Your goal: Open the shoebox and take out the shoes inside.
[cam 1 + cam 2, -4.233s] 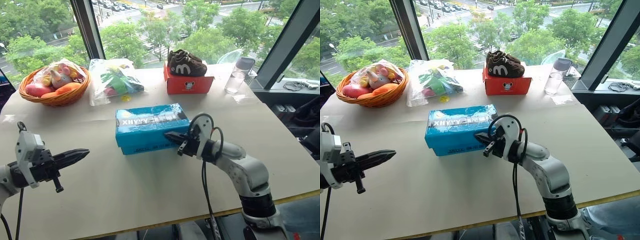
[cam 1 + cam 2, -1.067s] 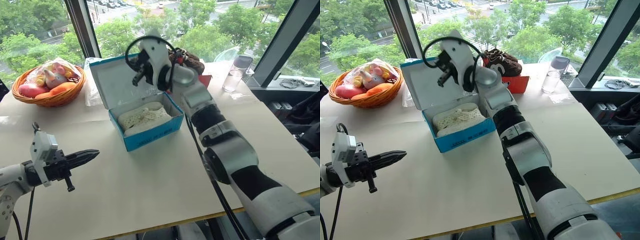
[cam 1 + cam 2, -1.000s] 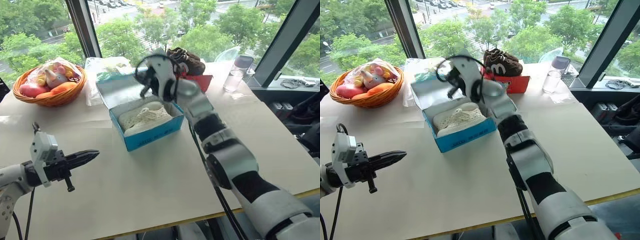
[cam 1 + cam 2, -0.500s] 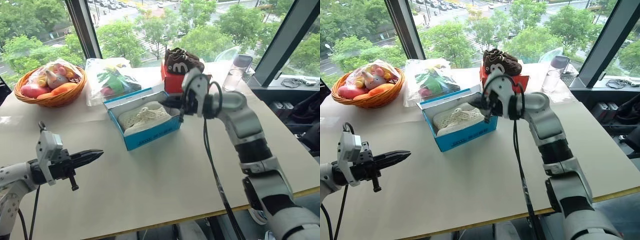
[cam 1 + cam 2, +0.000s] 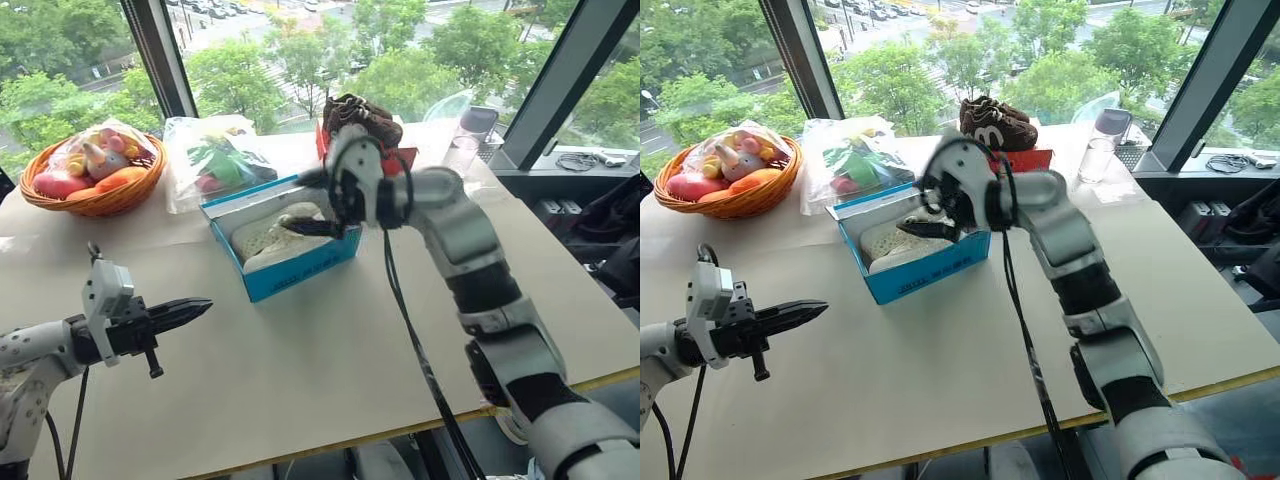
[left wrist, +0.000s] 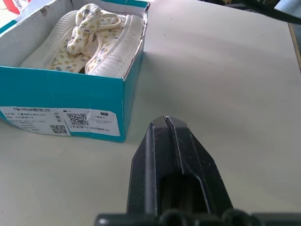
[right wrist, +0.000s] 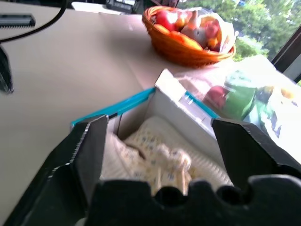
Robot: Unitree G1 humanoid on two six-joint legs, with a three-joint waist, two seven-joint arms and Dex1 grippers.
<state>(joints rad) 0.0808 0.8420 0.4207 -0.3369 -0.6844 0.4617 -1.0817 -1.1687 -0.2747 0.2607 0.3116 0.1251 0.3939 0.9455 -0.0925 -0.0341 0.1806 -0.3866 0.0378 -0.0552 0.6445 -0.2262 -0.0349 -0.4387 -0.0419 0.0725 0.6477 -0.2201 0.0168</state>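
Presently: right gripper (image 5: 305,203) spread wide directly above shoes (image 5: 268,233) lying lengthwise in opened shoebox (image 5: 300,267); left gripper (image 5: 185,311) shut, farther off.

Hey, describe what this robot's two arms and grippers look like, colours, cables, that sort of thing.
Both arms are silver-grey segments with black joint bands. The right gripper and left gripper each have two black tapered fingers on a light grey wrist block. A thin black cable loops off each wrist and trails down along the arm.
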